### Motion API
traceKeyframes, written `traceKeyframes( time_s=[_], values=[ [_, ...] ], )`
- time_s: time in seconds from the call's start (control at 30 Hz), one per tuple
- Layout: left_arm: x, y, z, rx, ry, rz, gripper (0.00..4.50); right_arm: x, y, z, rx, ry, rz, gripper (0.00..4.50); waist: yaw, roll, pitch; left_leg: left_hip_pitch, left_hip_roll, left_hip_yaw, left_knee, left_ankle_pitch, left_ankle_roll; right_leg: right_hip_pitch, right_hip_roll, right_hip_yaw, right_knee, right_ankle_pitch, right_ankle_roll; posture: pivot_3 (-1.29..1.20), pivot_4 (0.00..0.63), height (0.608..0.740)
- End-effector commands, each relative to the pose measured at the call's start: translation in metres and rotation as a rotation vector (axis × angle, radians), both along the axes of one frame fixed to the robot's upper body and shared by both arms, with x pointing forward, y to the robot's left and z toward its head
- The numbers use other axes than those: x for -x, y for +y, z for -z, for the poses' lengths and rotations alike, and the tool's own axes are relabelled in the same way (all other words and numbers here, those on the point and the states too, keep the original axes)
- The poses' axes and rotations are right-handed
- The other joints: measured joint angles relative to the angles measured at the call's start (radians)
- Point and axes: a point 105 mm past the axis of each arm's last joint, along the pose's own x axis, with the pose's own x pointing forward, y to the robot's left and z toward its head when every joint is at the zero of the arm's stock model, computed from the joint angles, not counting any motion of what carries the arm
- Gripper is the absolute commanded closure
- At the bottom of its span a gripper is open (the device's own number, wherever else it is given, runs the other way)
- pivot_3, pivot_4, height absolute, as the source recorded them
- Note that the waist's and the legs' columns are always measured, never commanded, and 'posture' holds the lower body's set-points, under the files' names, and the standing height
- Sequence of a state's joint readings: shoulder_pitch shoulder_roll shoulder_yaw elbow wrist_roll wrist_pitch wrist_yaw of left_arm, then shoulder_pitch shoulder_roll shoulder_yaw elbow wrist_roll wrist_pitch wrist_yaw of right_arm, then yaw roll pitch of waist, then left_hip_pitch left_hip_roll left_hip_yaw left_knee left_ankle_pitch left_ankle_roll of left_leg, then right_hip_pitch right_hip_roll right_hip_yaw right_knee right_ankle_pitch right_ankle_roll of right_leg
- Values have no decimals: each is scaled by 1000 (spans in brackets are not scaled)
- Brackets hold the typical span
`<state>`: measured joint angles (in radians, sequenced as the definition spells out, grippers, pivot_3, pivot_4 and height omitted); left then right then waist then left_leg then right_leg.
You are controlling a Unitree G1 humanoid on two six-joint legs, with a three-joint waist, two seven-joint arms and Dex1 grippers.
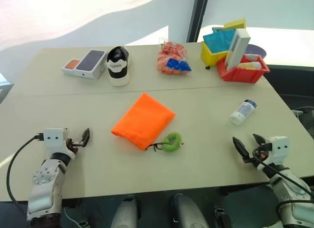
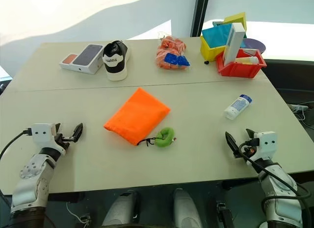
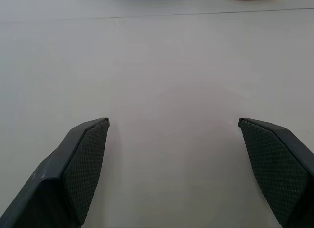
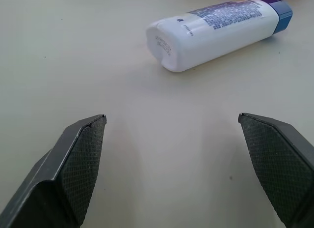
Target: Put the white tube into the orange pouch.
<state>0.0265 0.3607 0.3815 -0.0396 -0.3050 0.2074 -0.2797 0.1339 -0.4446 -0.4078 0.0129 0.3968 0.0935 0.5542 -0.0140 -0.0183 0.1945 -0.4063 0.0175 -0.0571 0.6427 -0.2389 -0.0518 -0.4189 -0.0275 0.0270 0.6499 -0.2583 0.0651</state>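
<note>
**Ahead of the right jaws: the tube waits to be picked up**

Just ahead of the right jaws, the white tube [image 4: 216,34] lies on its side on the bare tabletop [image 1: 206,154], flat oval base toward the jaws, blue cap away, its length slanting across the line of approach. Nothing is held yet, so the step in hand appears to be the first reach. To do it well, the right gripper [image 1: 248,144] likely needs to advance and turn until the fingers straddle the tube's mid-body across its width, not its length, then close low enough that the rounded body does not roll off.

The orange pouch [image 1: 143,120] lies flat well to the inner side of the right jaws, nearer the middle between both grippers, its black cord and green ring [image 1: 172,142] at the near end. Its mouth looks closed, so the left gripper [image 1: 79,139] will probably have to hold it open.

Both arms sit low at the near edge, pointing level and forward, jaws spread wide and empty.
</note>
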Motion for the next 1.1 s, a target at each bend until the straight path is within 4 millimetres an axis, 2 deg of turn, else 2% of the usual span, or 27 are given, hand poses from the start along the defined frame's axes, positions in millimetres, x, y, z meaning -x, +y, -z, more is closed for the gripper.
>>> traceKeyframes(
  time_s=[0.03,0.27,0.37,0.43,0.57,0.77,0.9,1.1],
  values=[
    [-2,16,-12,26,-50,-68,0,-2,3,-9,12,-50,5,28,1,0,0,0,0,0,0,0,0,0,0,0,0,0,0,0,150,740],
    [-7,0,-15,18,-69,-1,0,-2,9,-14,17,-63,-10,28,1,0,0,0,0,0,0,0,0,0,0,0,0,0,0,0,150,740],
    [-7,-8,-16,-2,-66,46,0,-4,19,-20,15,-78,-47,28,0,0,0,0,0,0,0,0,0,0,0,0,0,0,0,0,150,740],
    [-6,-14,-25,-29,-104,84,0,-6,30,-23,15,-82,-91,28,0,0,0,0,0,0,0,0,0,0,0,0,0,0,0,0,150,740],
    [3,-32,-40,-213,-153,220,0,-13,61,-28,38,-94,-216,28,-1,0,0,0,0,0,0,0,0,0,0,0,0,0,0,0,150,740],
    [18,-52,-45,-477,-175,429,0,-20,91,-35,37,-122,-319,28,1,1,-1,0,0,0,0,0,0,0,0,0,0,0,-1,0,150,740],
    [23,-74,-40,-639,-196,593,0,-19,101,-31,44,-116,-354,28,5,1,-1,0,0,0,0,0,0,0,-1,0,0,0,-1,0,150,740],
    [17,-104,-34,-735,-223,748,0,-16,112,-27,52,-114,-400,28,2,1,-1,0,0,1,1,0,0,0,-1,1,0,0,-1,0,150,740]
  ],
)
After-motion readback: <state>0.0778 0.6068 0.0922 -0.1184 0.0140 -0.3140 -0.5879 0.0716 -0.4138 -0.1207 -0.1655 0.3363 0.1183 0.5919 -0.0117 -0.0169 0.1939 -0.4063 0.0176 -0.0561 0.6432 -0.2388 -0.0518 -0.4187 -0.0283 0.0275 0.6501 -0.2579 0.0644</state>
